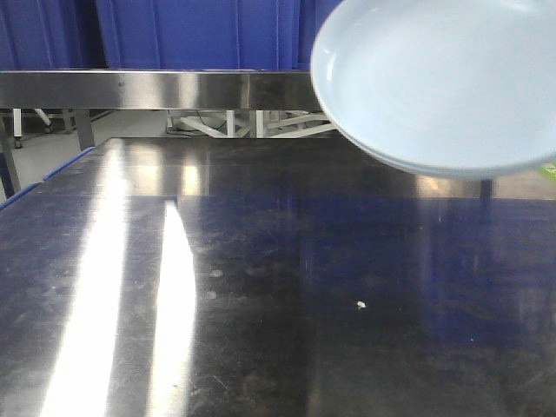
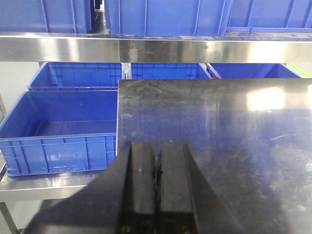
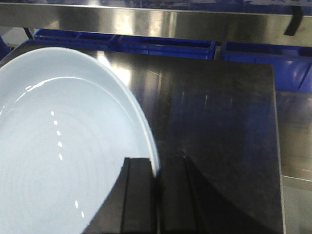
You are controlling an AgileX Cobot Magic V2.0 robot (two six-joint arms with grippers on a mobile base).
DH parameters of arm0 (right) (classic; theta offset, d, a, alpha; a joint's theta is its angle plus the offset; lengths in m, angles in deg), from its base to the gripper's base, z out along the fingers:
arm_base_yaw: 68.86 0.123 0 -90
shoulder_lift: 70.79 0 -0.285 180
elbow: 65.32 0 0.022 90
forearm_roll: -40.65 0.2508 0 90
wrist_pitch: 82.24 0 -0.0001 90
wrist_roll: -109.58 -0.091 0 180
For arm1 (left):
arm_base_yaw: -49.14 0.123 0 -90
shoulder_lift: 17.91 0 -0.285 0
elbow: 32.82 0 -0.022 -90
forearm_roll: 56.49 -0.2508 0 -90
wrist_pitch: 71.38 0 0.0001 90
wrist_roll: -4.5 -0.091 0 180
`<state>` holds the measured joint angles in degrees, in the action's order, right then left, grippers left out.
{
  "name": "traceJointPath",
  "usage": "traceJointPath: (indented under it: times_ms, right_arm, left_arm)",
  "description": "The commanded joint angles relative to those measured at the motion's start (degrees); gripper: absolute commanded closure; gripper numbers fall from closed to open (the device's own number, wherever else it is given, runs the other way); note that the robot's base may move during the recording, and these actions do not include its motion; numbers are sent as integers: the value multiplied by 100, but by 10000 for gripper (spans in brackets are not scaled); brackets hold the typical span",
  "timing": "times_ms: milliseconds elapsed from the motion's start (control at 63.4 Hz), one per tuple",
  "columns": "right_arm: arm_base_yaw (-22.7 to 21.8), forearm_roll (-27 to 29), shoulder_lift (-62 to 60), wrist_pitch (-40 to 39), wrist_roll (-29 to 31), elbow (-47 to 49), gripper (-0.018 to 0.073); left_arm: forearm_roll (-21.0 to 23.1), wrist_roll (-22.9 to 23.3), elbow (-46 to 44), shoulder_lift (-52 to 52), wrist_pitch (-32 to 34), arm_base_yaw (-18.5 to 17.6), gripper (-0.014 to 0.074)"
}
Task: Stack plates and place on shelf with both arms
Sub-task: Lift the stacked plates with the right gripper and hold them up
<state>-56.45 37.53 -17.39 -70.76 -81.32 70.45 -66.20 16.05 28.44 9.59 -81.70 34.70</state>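
Firmly, the right gripper (image 3: 157,168) pinches the rim of a pale plate (image 3: 63,146), which hangs tilted in the air above the steel table (image 1: 261,330), well short of the shelf rail (image 1: 156,89). The left gripper (image 2: 156,156) has its jaws pressed together on nothing, over the table's left edge, with blue crates (image 2: 58,126) beyond.

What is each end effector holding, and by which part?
Right end effector pinches the pale plate by its rim. Left end effector is shut, holding nothing.
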Motion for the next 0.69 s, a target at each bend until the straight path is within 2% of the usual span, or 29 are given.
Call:
traceJointPath:
  times_ms: [0, 378, 678]
  right_arm:
    - [-122, -48, -609, -643, 33, -202, 507]
    - [-240, -48, -2505, -620, 33, -1271, 507]
    - [-240, -48, -2834, -582, 33, -1506, 507]
  left_arm:
    - [11, 53, -164, 38, 521, 14, 513]
    - [11, 53, -164, 38, 521, 14, 513]
    - [11, 53, -164, 38, 521, 14, 513]
